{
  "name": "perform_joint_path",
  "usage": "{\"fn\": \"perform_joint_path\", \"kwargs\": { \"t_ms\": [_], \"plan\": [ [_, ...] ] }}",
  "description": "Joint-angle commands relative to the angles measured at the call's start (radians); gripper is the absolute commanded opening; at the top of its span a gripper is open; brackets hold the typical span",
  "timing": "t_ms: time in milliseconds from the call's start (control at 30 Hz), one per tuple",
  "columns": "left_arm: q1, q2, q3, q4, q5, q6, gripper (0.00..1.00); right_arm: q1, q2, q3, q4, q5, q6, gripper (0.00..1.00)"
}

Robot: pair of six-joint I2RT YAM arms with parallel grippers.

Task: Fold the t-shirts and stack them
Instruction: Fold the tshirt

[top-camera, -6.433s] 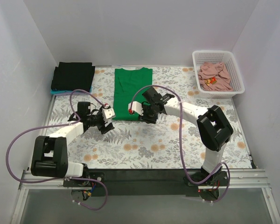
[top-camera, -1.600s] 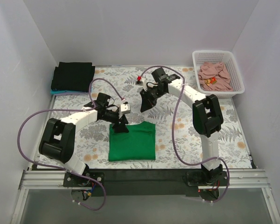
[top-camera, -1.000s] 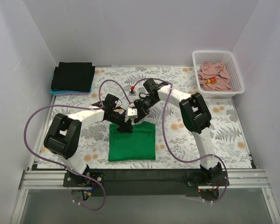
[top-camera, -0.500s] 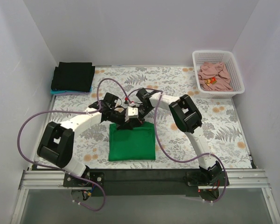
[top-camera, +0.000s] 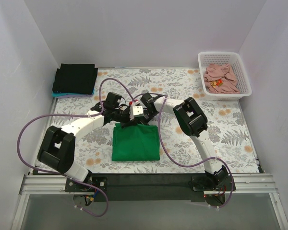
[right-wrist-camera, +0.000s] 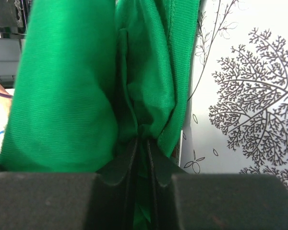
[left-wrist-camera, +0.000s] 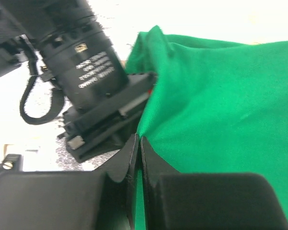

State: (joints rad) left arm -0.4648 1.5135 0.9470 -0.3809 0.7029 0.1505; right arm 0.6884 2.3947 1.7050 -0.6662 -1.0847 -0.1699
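A bright green t-shirt point(top-camera: 135, 143), folded into a rectangle, lies on the patterned table near the front centre. My left gripper point(top-camera: 123, 122) and right gripper point(top-camera: 143, 121) meet side by side at its far edge. In the left wrist view the left gripper point(left-wrist-camera: 138, 144) is shut on a thin edge of green t-shirt point(left-wrist-camera: 221, 96). The right gripper point(right-wrist-camera: 141, 138) is shut on a bunched fold of green t-shirt point(right-wrist-camera: 62, 86). A folded black t-shirt point(top-camera: 76, 77) rests on a light blue t-shirt point(top-camera: 57, 95) at the back left. A dusty pink t-shirt point(top-camera: 221, 76) lies crumpled in the basket.
The white lattice basket point(top-camera: 245, 79) stands at the back right by the wall. Purple cables point(top-camera: 26, 132) loop off both arms over the table. Pale walls close in the left, back and right sides. The right arm's black wrist point(left-wrist-camera: 81, 72) fills the left wrist view's upper left.
Both grippers drew together at the green shirt's far edge. The left one closed on the cloth. That edge has shifted slightly toward the back.
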Motion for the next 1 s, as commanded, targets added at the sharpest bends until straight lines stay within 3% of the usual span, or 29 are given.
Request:
{"fn": "perform_joint_path", "kwargs": {
  "t_ms": [0,433,600,967],
  "plan": [
    [0.011,0.013,0.038,0.14,-0.036,-0.026,0.0,0.013,-0.032,-0.016,0.0,0.009,-0.011,0.19],
    [0.011,-0.061,-0.037,0.103,0.029,0.004,0.0,-0.033,-0.109,0.16,-0.053,0.158,-0.017,0.22],
    [0.011,-0.068,-0.037,0.096,0.032,0.006,0.0,-0.035,-0.106,0.139,-0.059,0.147,-0.034,0.24],
    [0.011,-0.053,0.006,0.089,0.021,0.021,0.0,-0.026,0.006,0.085,-0.056,0.123,-0.069,0.18]
  ]
}}
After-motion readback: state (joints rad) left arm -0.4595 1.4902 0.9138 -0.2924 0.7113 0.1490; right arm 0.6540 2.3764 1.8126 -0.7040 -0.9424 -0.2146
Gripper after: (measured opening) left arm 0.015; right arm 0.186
